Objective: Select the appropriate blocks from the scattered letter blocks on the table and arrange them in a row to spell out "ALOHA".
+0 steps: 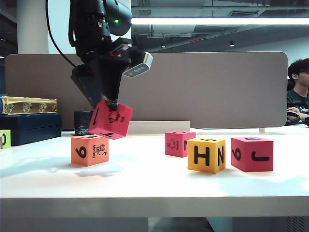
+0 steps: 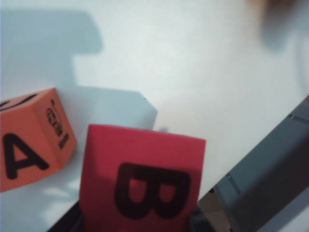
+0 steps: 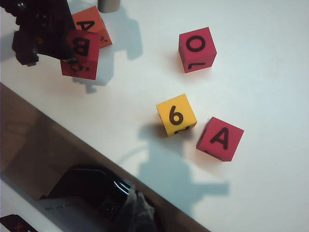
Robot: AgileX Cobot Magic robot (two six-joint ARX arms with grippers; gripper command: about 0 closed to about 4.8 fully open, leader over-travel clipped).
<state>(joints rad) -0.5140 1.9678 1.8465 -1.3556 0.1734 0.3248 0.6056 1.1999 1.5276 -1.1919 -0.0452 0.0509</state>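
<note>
A white desk (image 1: 154, 186) holds scattered foam letter blocks. The left gripper (image 1: 112, 102) hangs above the desk's left part, clamped on a red block (image 1: 110, 119) that is tilted and clear of the surface. Seen from the left wrist, this block (image 2: 142, 181) shows a black B. Just below and beside it sits an orange block (image 1: 90, 150), resting on the desk with an A on its upper face (image 2: 29, 154).

The right gripper shows only its fingertips, at the bottom of its own wrist view; it is judged closed and empty, since its wrist camera looks down from high above the desk.

Toward the right part of the desk lie three more blocks: a red one with O on top (image 3: 197, 49), a yellow one (image 1: 206, 154) showing H on its front and 6 on top, and a red one with A on top (image 3: 219, 138) nearest the right edge.

The step in hand seems to be placing the held block next to the orange A. To do it well, the block likely needs levelling, then lowering flat, edges square with the orange block, without nudging it.

At the far left edge stand a dark blue box (image 1: 30, 127), a gold patterned case (image 1: 29, 105) on it, a small dark cup (image 1: 82, 122) and a light-green block (image 1: 4, 139). The cup stands close behind the placing spot.
</note>
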